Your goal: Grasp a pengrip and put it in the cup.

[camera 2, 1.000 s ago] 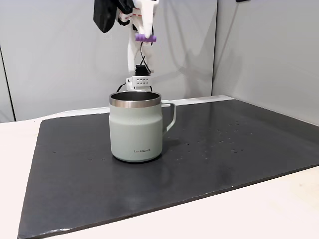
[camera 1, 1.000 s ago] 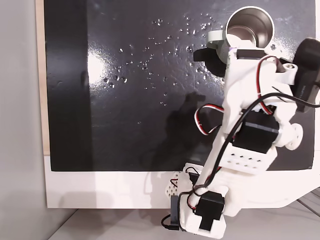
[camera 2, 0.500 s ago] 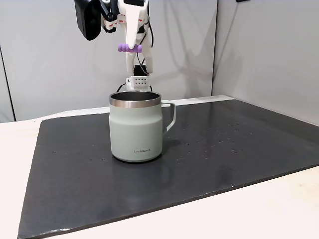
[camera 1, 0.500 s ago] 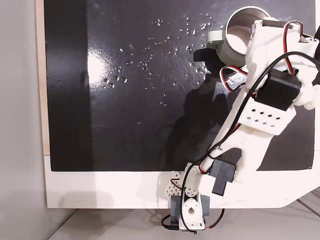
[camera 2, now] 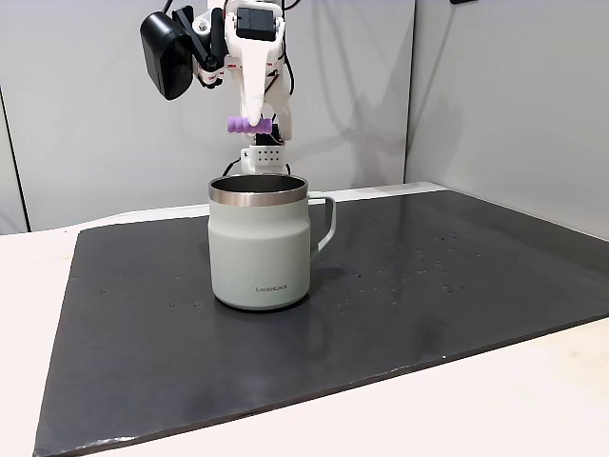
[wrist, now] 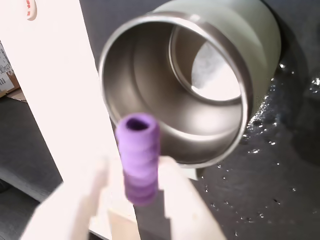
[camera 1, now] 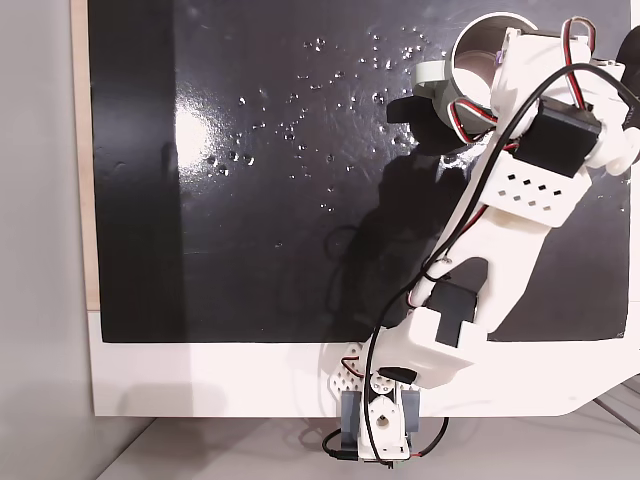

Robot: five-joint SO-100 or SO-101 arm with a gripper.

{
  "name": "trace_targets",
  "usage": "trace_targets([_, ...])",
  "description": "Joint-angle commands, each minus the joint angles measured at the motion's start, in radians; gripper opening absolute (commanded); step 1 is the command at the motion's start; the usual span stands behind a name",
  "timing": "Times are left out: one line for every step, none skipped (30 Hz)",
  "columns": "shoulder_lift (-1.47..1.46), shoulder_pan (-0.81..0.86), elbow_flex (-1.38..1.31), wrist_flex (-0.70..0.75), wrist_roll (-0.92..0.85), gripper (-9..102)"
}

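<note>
- Over the last second the claw (camera 2: 249, 124) has come down and swung across, from high and off to one side of the cup (camera 2: 259, 244) to a spot right above its rim in a fixed view.
- It is clamped on the pengrip (camera 2: 244, 125), which lies level across the fingertips, its purple ends sticking out on both sides.
- In the wrist view the pengrip (wrist: 138, 156) sits pinched at the tips, one open end facing the camera, and the cup's steel inside (wrist: 200, 95) opens just beyond and below it (the rim is a little blurred, so the exact line-up is hard to judge).
- From above, the arm (camera 1: 505, 200) now reaches out over the mat (camera 1: 260, 200) and its head covers part of the cup (camera 1: 475, 65); earlier more of the rim was in sight.
- What this means: the carry looks nearly done. The pengrip hangs clear above the cup's mouth, not touching the rim.
- Remaining, as I judge it: a small nudge to centre over the opening if needed, then let go. The piece is light and rubbery, so a drop near the rim could bounce out.
</note>
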Motion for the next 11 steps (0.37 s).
trace_targets([0.015,0.005,-0.063,0.009,0.021,20])
trace_targets([0.015,0.005,-0.066,0.012,0.026,21])
trace_targets([0.015,0.005,-0.071,0.015,0.028,21])
trace_targets([0.015,0.005,-0.075,0.018,0.028,21])
trace_targets([0.015,0.005,-0.081,0.021,0.028,21])
trace_targets([0.015,0.005,-0.086,0.026,0.028,21])
trace_targets([0.015,0.003,-0.091,0.031,0.029,21])
trace_targets([0.015,0.003,-0.097,0.035,0.029,21])
trace_targets([0.015,0.002,-0.103,0.041,0.029,21])
trace_targets([0.015,0.000,-0.114,0.049,0.029,21])
trace_targets([0.015,-0.002,-0.124,0.057,0.029,21])
